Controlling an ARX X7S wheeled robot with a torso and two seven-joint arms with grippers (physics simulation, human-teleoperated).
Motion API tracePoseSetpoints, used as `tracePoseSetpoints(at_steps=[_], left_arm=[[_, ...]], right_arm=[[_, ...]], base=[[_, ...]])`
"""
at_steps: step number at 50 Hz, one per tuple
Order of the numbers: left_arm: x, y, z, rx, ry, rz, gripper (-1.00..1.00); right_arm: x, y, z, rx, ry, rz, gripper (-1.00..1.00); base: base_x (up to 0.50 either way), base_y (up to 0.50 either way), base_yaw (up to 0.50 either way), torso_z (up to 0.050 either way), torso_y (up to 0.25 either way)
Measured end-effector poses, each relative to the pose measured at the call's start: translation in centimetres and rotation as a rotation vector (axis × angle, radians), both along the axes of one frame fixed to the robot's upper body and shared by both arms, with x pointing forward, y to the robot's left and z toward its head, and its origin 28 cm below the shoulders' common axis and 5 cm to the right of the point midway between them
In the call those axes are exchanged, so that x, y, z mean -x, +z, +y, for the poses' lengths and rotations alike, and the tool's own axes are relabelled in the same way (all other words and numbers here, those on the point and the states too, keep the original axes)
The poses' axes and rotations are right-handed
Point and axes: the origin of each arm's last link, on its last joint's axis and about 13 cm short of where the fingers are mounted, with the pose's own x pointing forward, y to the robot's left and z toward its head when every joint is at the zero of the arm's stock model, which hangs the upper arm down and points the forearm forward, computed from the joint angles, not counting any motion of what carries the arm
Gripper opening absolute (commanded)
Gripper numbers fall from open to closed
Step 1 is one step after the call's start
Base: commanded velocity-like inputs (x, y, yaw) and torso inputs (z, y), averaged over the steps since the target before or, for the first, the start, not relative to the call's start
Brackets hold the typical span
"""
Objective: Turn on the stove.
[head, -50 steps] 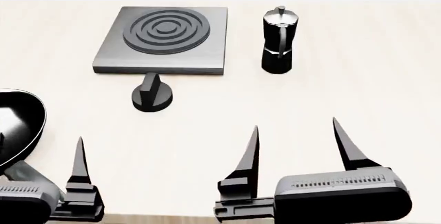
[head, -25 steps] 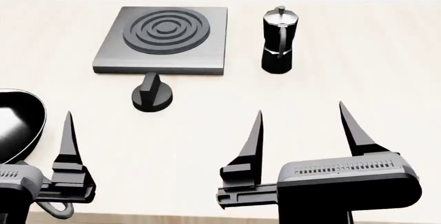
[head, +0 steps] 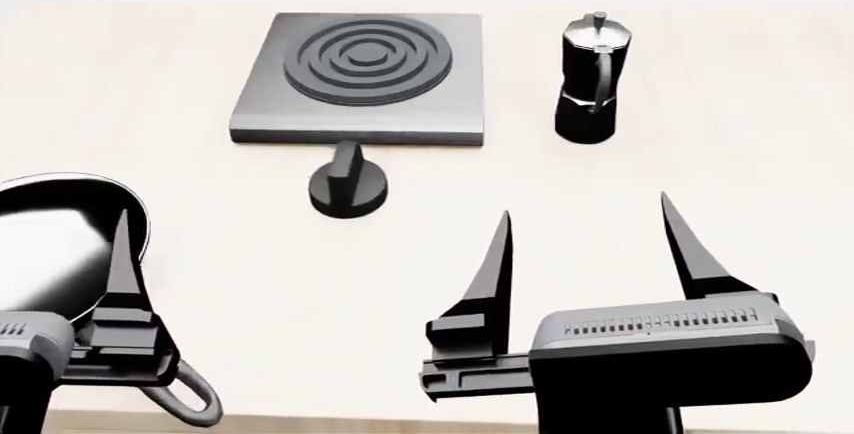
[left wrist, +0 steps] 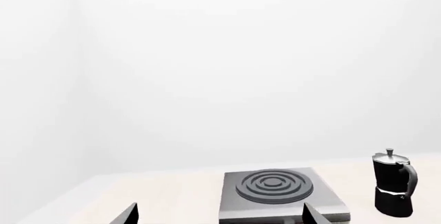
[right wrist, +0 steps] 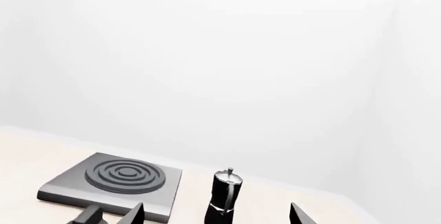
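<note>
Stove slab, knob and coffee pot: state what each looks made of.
Stove slab: looks like brushed grey metal, with a matte streaked sheen. Knob: probably black plastic, dull and even. Coffee pot: glossy black body, likely coated metal, with a bright silvery lid. Being renders, these stay guesses.

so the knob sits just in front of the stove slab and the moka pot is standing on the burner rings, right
Not quite. The knob does sit just in front of the stove slab, but the moka pot is not on the burner rings. It stands upright on the table beside the slab, toward the robot's right. The head view shows this.
</note>
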Motion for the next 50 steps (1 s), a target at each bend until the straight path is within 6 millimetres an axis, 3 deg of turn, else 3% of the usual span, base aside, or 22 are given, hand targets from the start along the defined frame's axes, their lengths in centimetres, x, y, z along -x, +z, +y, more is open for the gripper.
tracePoseSetpoints(at_steps=[50], left_arm=[[0.02,0.06,0.15,-0.004,0.011,-0.003,1.00]], right_arm=[[0.06,0.03,0.08,-0.001,0.006,-0.004,1.00]], base=[[0.00,0.22,0.00,0.000,0.000]])
